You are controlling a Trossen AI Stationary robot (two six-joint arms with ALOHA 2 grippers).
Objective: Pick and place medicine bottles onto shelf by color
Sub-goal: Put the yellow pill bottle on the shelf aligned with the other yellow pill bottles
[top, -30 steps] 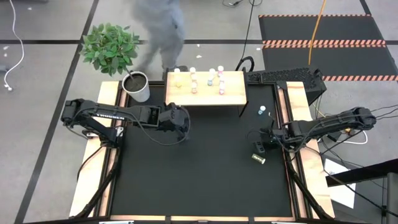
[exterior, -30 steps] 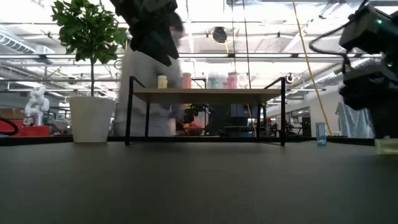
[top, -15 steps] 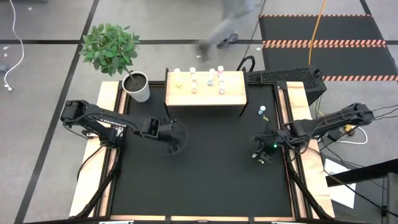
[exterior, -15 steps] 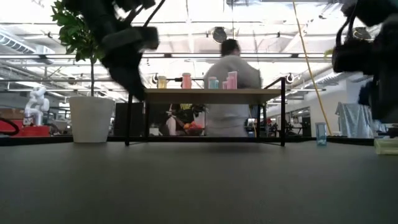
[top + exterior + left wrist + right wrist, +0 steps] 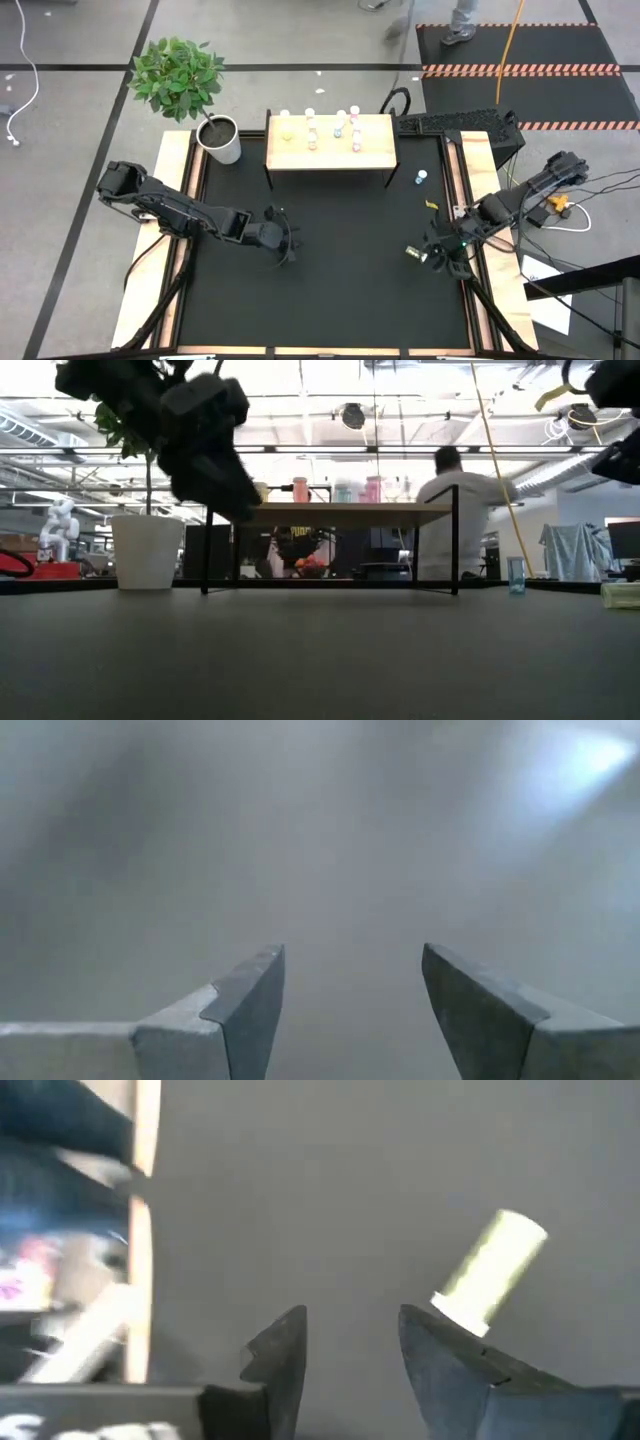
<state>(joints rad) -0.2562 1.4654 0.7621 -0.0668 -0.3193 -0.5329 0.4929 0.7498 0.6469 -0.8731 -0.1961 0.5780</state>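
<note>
The wooden shelf (image 5: pixel 330 150) stands at the table's far edge with several bottles (image 5: pixel 311 130) upright on it, yellow at its left, pink and teal farther right. A yellow bottle (image 5: pixel 413 253) lies on its side on the black mat at the right; in the right wrist view (image 5: pixel 492 1272) it lies just beside one finger. A teal bottle (image 5: pixel 421 178) stands upright right of the shelf. My right gripper (image 5: pixel 350 1350) is open and empty, next to the yellow bottle (image 5: pixel 622 595). My left gripper (image 5: pixel 352 1000) is open and empty above the bare mat, left of centre (image 5: pixel 283 240).
A white pot (image 5: pixel 220 140) with a green plant stands left of the shelf. Wooden rails (image 5: pixel 180 250) run along the table's left and right sides. A person (image 5: pixel 455 510) shows beyond the shelf in the low view.
My left gripper has drawn back from the shelf toward the table's near edge. My right gripper has gone toward the near edge, to beside the lying yellow bottle. The bottles have stayed where they were. A person has walked past behind the table, toward the right.
</note>
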